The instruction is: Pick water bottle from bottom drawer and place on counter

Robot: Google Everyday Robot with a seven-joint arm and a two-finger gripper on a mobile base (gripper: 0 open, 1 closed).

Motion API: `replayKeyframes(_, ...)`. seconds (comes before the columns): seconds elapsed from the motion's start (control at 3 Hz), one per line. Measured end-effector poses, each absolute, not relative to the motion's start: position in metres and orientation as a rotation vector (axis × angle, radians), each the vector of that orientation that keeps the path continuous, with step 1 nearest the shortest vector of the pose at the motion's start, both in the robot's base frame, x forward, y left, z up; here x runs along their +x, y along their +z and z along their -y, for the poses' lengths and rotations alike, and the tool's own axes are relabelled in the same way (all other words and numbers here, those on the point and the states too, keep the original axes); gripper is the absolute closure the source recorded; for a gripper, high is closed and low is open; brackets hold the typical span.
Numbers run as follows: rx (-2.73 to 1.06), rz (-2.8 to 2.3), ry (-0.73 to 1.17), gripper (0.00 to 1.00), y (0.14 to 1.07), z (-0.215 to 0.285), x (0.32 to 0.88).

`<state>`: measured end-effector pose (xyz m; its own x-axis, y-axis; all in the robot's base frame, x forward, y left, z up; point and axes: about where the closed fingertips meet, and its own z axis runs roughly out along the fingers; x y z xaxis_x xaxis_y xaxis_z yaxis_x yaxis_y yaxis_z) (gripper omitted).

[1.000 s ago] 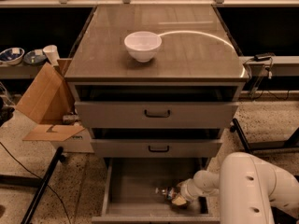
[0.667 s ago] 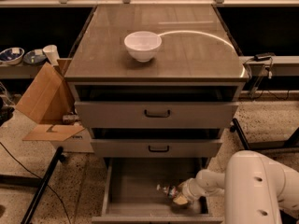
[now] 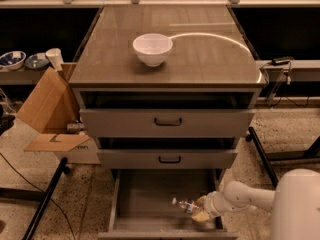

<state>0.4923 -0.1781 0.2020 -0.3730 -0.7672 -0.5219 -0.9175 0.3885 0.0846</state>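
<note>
The bottom drawer [image 3: 145, 191] is pulled open, plain grey inside. The water bottle [image 3: 186, 205] is tilted with its white cap to the left, over the drawer's right part, seemingly a little above the floor. My gripper [image 3: 200, 209] reaches in from the lower right on a white arm and is shut on the bottle's lower end. The counter [image 3: 200, 59] is the glossy grey-brown cabinet top above.
A white bowl [image 3: 152, 49] stands on the counter left of centre. Two upper drawers with black handles [image 3: 167, 121] stick out slightly. A cardboard box [image 3: 47, 109] stands left of the cabinet. Bowls and a cup [image 3: 52, 58] sit on a low shelf at left. A black leg [image 3: 45, 199] crosses the floor.
The bottle has tilted up and risen a little off the drawer floor in my gripper's hold. The arm has risen slightly.
</note>
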Motion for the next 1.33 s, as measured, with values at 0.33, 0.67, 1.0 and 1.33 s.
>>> replayKeyframes(0.33, -1.462, -2.209, 0.571, 1.00, 0.245, 0.188, 0.469)
replayKeyframes(0.67, -1.481, -2.179, 0.604, 1.00, 0.300, 0.197, 0.446)
replayKeyframes(1.0, -1.501, -2.174, 0.616, 1.00, 0.350, 0.202, 0.428)
replayKeyframes(1.33, -1.512, -2.183, 0.599, 1.00, 0.409, 0.206, 0.424)
